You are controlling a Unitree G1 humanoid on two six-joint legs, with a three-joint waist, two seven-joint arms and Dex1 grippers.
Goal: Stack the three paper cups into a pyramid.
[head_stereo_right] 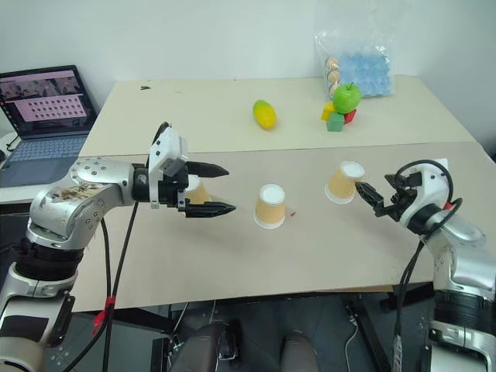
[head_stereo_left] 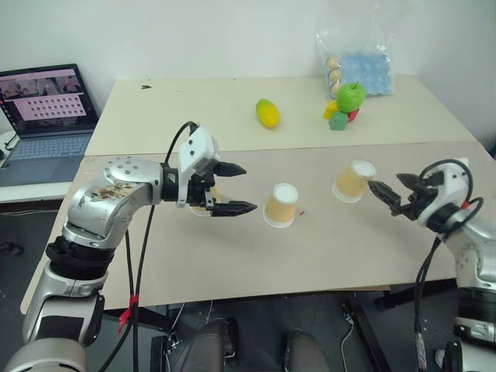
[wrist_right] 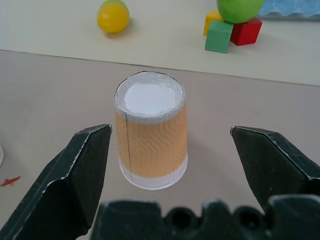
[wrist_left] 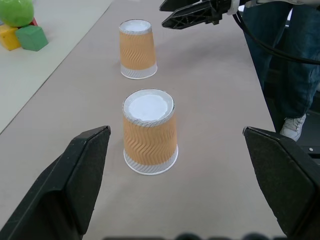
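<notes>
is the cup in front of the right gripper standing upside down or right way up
Upside down. The cup stands on its wide rim with the closed white base facing up, narrower at the top. The open right gripper faces it without touching.

Three paper cups counted: one mid-table (head_stereo_left: 280, 205), one toward the right (head_stereo_left: 354, 180), one partly hidden behind the left hand (head_stereo_right: 195, 191). One mango (head_stereo_left: 268, 113). One green apple (head_stereo_left: 350, 96). Three coloured blocks (wrist_right: 231, 32). One laptop (head_stereo_left: 46, 124).

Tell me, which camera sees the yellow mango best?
The left eye view: the mango lies whole on the far table. The right eye view shows it about equally well. The right wrist view has it in plain sight near the top edge, beyond a cup.
</notes>
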